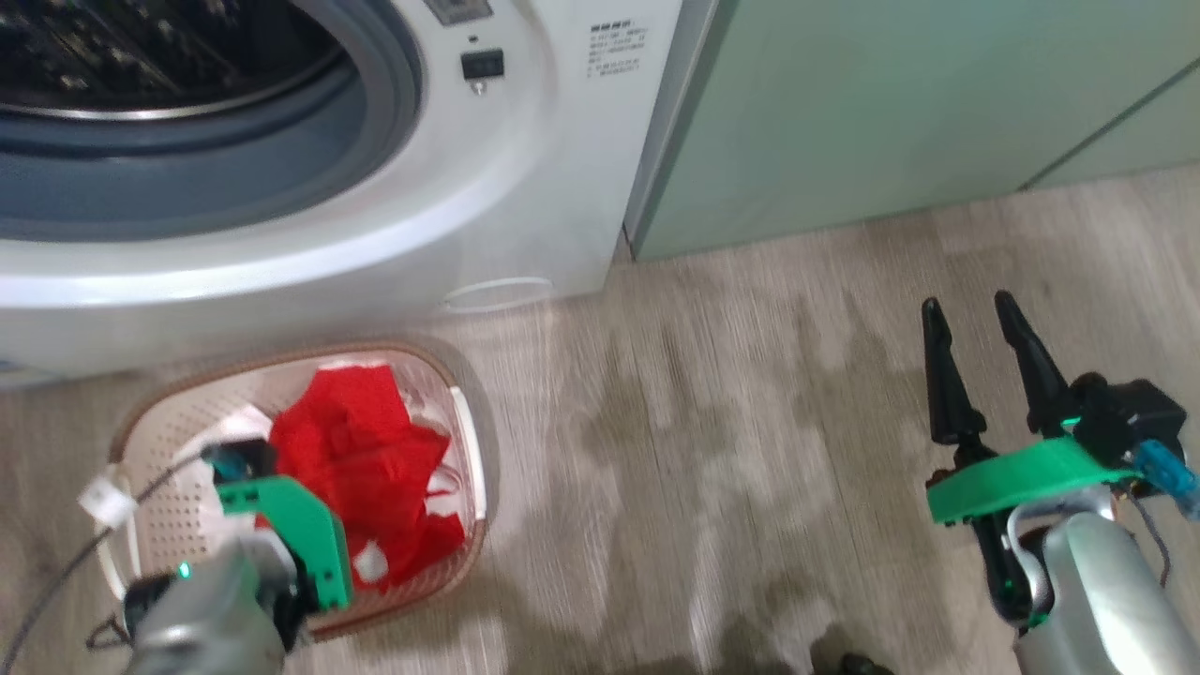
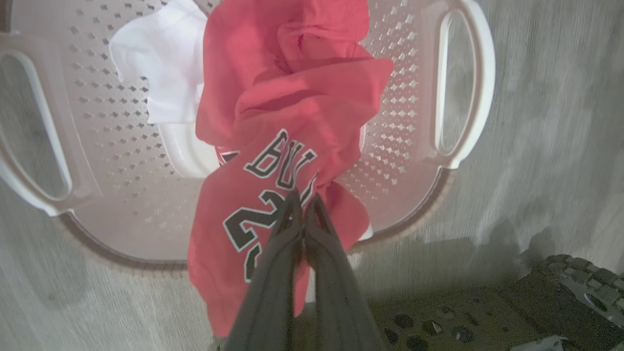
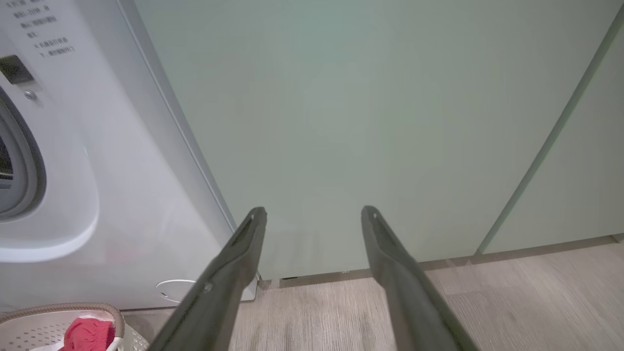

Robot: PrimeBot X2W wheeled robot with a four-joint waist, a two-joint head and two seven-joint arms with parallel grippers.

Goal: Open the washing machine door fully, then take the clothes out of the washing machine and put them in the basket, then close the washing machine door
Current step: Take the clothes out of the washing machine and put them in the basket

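The cream basket (image 1: 155, 525) stands on the floor in front of the washing machine (image 1: 506, 169), whose drum opening (image 1: 169, 84) is uncovered. The washing machine door is out of view. My left gripper (image 2: 303, 197) is shut on the red jersey (image 2: 292, 107), pinching a fold by its lettering; the jersey hangs bunched over the basket (image 2: 414, 122). A white garment (image 2: 161, 73) lies inside at the far side. In the head view the jersey (image 1: 366, 459) fills the basket's middle below my left wrist bracket (image 1: 291, 525). My right gripper (image 1: 975, 323) stands open and empty off to the right.
Pale green cabinets (image 1: 891, 103) run right of the washer, and my right gripper (image 3: 314, 214) faces them. A small round white flap (image 1: 497, 293) sits low on the washer front. Bare wood floor (image 1: 731, 450) lies between the arms. My dark base (image 2: 487, 317) shows near the basket.
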